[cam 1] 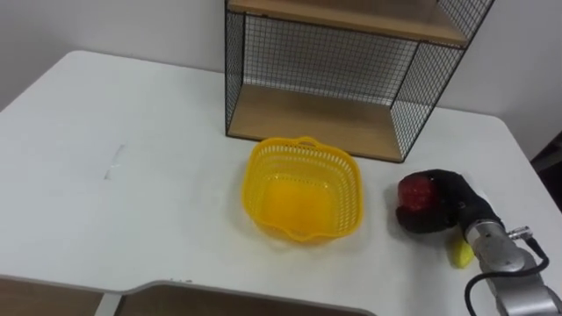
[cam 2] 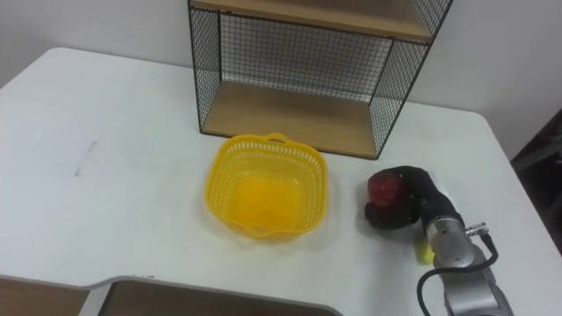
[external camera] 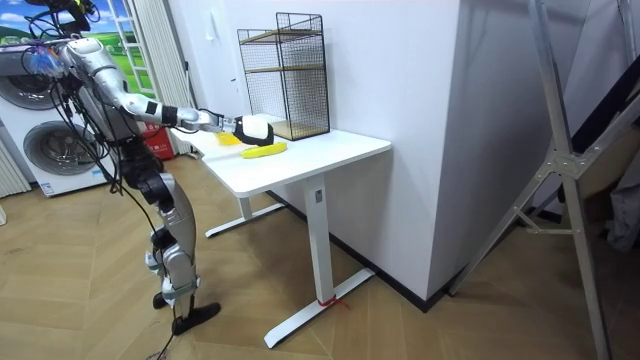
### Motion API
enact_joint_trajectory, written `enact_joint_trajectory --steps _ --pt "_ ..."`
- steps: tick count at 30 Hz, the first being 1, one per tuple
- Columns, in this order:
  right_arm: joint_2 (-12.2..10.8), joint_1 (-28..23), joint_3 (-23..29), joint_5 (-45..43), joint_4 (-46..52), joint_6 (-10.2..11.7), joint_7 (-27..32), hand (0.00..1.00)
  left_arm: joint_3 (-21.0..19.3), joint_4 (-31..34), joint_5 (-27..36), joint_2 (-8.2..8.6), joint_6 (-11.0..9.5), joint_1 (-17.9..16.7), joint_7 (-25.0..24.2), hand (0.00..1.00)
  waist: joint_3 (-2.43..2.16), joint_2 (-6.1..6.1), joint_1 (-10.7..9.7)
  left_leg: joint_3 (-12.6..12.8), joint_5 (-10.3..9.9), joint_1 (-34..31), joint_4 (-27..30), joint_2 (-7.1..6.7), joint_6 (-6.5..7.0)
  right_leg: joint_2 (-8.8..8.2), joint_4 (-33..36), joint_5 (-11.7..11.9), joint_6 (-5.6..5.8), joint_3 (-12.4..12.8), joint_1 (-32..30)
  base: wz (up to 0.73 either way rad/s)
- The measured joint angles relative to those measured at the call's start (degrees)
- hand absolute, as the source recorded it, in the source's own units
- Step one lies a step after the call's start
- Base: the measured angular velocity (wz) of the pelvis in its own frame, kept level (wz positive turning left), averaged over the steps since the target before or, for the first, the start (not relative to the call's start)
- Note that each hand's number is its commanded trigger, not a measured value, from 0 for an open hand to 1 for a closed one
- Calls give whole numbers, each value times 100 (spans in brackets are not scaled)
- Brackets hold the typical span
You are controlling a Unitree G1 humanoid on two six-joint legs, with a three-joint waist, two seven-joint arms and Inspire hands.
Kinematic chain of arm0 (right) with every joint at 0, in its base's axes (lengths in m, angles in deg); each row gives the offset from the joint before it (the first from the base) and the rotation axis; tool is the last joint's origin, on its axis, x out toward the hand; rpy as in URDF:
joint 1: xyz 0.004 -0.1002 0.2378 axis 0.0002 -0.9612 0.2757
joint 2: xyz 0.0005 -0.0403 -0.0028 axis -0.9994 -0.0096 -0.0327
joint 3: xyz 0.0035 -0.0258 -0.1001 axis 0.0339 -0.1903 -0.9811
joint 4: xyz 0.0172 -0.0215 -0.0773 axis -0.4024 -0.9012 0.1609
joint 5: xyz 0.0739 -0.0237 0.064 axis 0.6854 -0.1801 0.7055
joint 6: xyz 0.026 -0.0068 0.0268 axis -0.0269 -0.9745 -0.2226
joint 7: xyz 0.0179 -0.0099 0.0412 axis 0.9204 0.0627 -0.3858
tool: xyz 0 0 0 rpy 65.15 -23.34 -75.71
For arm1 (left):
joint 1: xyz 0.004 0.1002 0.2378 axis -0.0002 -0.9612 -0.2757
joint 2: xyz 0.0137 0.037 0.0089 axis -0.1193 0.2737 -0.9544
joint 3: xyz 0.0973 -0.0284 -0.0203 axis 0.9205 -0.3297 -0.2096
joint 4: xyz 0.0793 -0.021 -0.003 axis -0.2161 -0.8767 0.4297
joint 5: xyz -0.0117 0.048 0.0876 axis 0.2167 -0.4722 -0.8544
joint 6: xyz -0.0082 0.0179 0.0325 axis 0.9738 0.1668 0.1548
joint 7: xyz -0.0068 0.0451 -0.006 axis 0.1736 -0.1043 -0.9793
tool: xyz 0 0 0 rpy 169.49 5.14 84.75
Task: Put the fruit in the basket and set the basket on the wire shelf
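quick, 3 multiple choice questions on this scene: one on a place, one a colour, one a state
1. Where is the basket?
A on the table, in front of the shelf
B on the shelf
C in a hand

2. What colour is the basket?
A red
B white
C yellow

3. What state is the right hand in?
A open
B fingers curled round the red fruit
C shut, empty

Answers:
1 A, it stands on the table below the shelf's front.
2 C, its mesh is yellow.
3 B, the fingers wrap the red fruit.

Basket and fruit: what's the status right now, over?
Right hand closed round red fruit, right of yellow basket. Basket empty, before wire shelf. Yellow fruit beside the wrist. Nothing between fruit and basket.
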Motion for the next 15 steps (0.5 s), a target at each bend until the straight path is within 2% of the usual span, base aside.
enact_joint_trajectory --steps 4,6,8,12,14,15 --pt "-118 -139 140 829 101 4 -3 100 2 -8 40 2 -97 2 -2 0 14 16 -23 45 -2 -4 -11 2 -1 -4 2 -1 2 20 -9 -4" --pt "-137 -361 146 1183 403 -13 -5 100 0 -16 41 2 -127 44 -2 0 30 40 -15 50 -2 -28 -21 2 -1 -4 3 -1 2 24 -36 -4" --pt "-151 -493 129 1617 649 -20 -9 100 7 -44 42 21 -130 54 0 0 68 111 -26 63 -2 -41 -53 3 -1 -8 6 -1 2 26 -74 -8" --pt "-154 -576 -41 2286 1008 -45 -14 100 6 -28 46 27 -127 8 20 0 54 190 -18 147 4 -85 -72 14 -2 4 26 -1 1 60 -175 -8" --pt "-177 -578 -275 2616 1214 -51 -22 100 29 -28 43 53 -129 2 25 0 29 216 -25 152 4 -110 -55 15 -2 6 41 1 -1 64 -202 0" --pt "-194 -594 -301 2659 1277 -51 -23 100 33 -28 43 62 -131 -16 26 0 39 231 -24 156 4 -110 -47 15 -2 6 51 1 -1 67 -201 0"
